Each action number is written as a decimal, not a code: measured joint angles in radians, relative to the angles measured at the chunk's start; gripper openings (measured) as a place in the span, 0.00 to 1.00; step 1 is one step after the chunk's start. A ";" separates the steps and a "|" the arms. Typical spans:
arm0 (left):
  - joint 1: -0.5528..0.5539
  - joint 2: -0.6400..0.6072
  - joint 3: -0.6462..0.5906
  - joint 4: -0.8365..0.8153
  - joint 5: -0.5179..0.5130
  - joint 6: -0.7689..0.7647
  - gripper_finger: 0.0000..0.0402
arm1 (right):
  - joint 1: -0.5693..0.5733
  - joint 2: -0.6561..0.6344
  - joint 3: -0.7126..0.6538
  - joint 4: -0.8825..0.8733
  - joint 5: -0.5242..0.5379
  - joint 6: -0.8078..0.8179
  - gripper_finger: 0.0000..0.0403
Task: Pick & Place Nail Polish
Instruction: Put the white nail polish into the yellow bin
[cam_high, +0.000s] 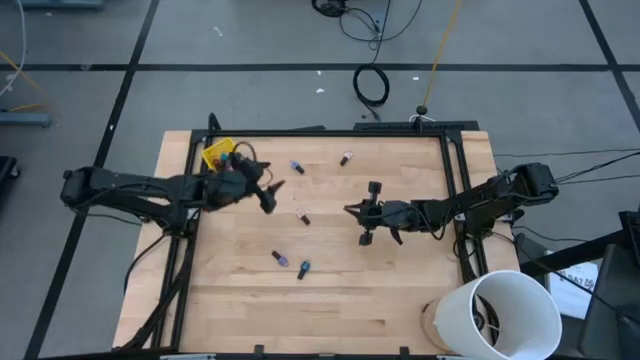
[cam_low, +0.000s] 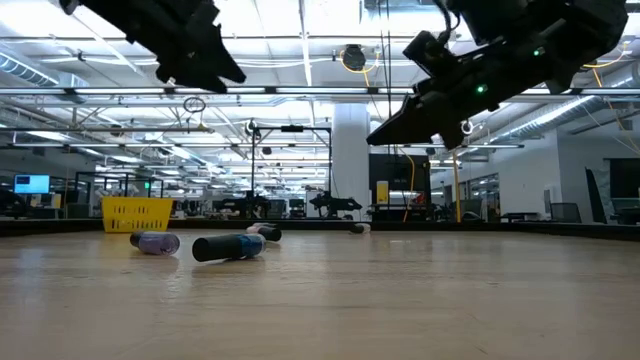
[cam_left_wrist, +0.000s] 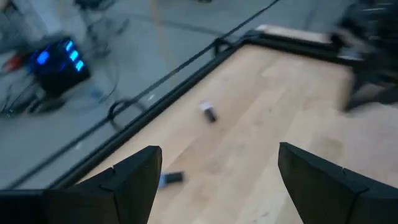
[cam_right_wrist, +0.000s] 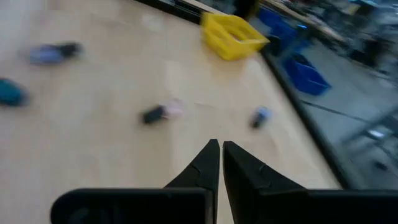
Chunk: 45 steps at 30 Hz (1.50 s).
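Left gripper (cam_high: 268, 192) hovering upper left, fingers spread, empty. Pink bottle (cam_high: 302, 216) lying just lower right of it, long axis diagonal. Right gripper (cam_high: 362, 212) pinched closed, sitting farther away.

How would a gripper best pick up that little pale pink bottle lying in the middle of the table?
Probably from straight above, fingers across the body of the pale pink nail polish bottle with the dark cap. It lies flat on the wooden table, apart from the other bottles, so both long sides are free.
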 joint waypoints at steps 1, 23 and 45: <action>-0.017 0.000 -0.014 0.037 -0.002 0.027 0.77 | -0.010 0.000 0.000 0.000 0.027 -0.002 0.04; 0.050 -0.110 -0.252 0.223 0.122 0.015 0.73 | -0.148 0.000 -0.015 0.084 -0.113 -0.003 0.05; 0.053 0.004 -0.251 0.502 0.295 0.120 0.73 | -0.656 0.331 0.344 -0.220 -0.502 0.162 0.56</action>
